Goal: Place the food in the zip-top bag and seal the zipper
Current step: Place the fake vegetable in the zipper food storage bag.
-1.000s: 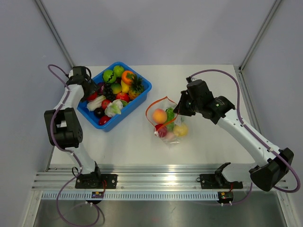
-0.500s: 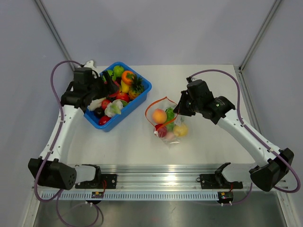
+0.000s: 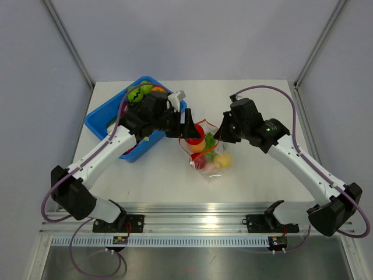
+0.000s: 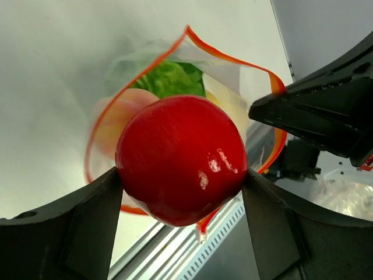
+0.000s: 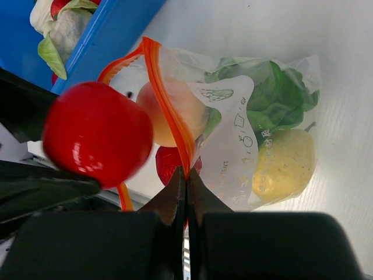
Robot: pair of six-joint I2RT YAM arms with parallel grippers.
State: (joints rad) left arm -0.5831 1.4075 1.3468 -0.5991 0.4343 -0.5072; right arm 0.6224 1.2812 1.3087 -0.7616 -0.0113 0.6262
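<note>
Left wrist view: left gripper (image 4: 182, 201) gripped a red food piece (image 4: 180, 157) at the open mouth of the zip-top bag (image 5: 233, 137). Right gripper (image 5: 185, 182) was pinched shut on the zipper (image 5: 166, 111). Lettuce (image 5: 274, 93) and a yellow piece (image 5: 285, 166) lay inside, near the blue bin (image 3: 100, 118).

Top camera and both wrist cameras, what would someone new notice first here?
A shiny red fruit, clamped in the left gripper, hangs right over the open mouth of a clear bag at the middle of the table. The right gripper pinches the bag's orange strip, holding it open, with lettuce and a yellow piece already inside. Behind on the left sits a blue bin of more toy food.
</note>
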